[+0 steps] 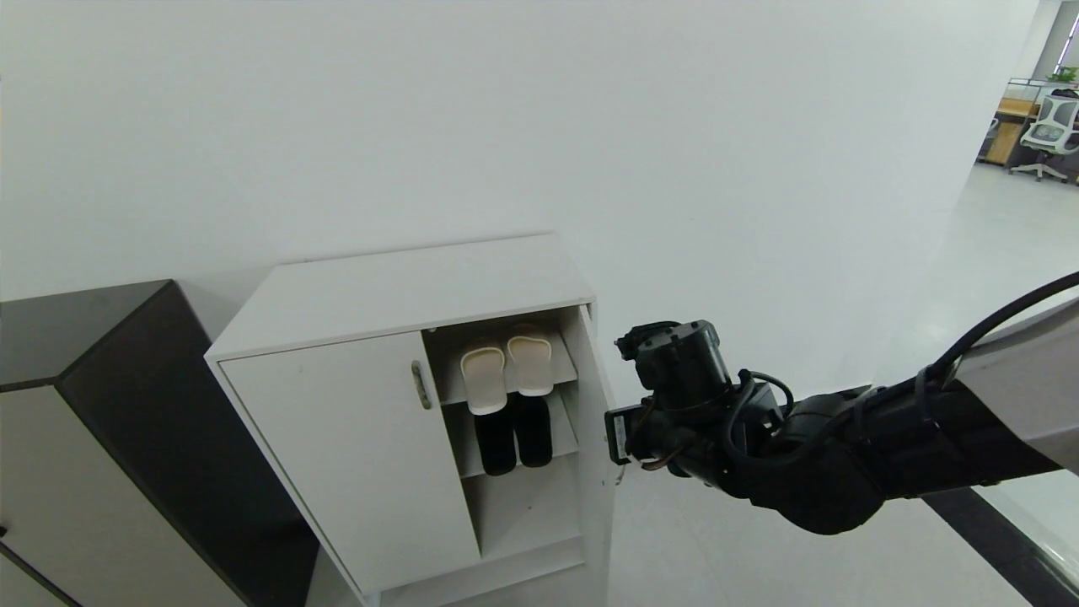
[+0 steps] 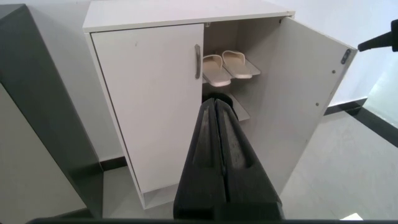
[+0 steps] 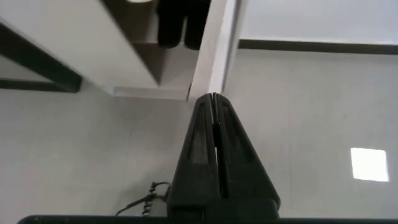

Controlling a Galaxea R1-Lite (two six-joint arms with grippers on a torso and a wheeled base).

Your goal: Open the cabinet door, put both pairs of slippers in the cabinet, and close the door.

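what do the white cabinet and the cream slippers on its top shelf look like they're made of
White cabinet: probably laminated board, matte and smooth, with flat panels and thin square edges. Cream slippers: likely moulded foam or rubber, matte with raised rims; the look leaves it open.

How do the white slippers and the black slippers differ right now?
Colour: white slippers pale, black slippers dark. Shelf: white slippers on the top shelf, black slippers on the shelf below. Shared: both pairs lie side by side in the open half of the cabinet.
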